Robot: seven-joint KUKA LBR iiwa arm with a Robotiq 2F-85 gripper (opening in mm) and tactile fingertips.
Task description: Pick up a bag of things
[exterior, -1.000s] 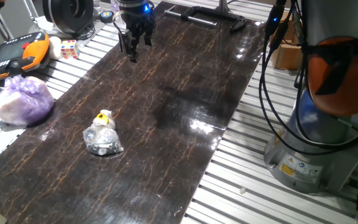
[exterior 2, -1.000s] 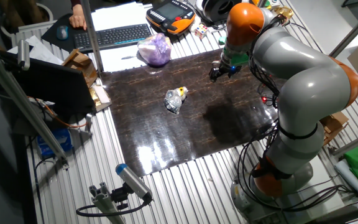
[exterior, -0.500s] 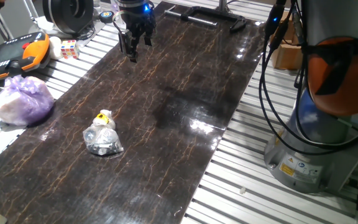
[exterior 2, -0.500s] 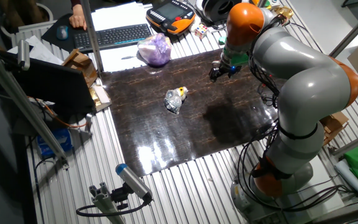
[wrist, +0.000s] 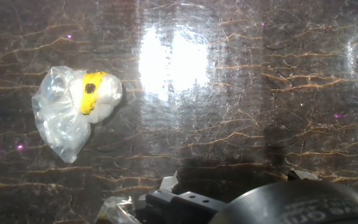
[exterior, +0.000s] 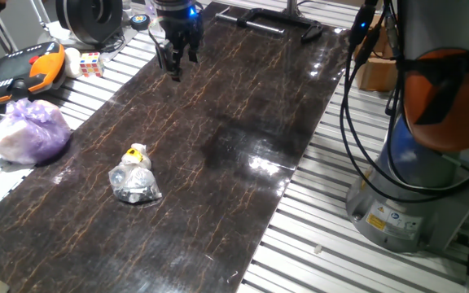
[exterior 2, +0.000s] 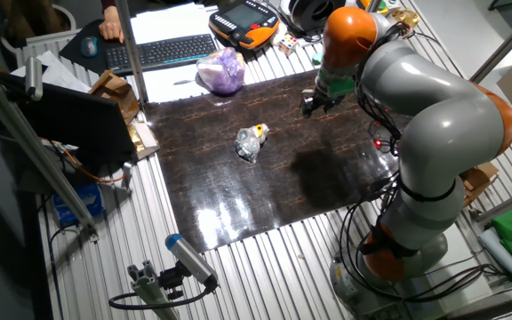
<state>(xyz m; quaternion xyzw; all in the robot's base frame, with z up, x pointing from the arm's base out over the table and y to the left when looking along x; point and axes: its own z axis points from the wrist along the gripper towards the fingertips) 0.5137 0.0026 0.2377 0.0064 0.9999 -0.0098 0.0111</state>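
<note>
The bag of things [exterior: 134, 177] is a small clear plastic bag with grey shiny contents and a yellow-white tied top. It lies on the dark marbled mat [exterior: 226, 155], also in the other fixed view [exterior 2: 252, 141] and at the left of the hand view [wrist: 73, 111]. My gripper [exterior: 169, 65] hangs open and empty above the mat's far end, well apart from the bag. It also shows in the other fixed view [exterior 2: 308, 108]. In the hand view the fingertips [wrist: 168, 183] show at the bottom edge, wide apart, with the gripper's round black body.
A larger purple-white bag [exterior: 29, 130] lies at the mat's left edge. An orange teach pendant [exterior: 19, 72] and a puzzle cube [exterior: 90, 63] sit behind it. A keyboard [exterior 2: 163, 52] lies beyond. A black frame [exterior: 275, 20] stands at the far end. The arm's base [exterior: 418, 171] stands right.
My gripper has begun to close at the mat's far end. The bag has not moved.
</note>
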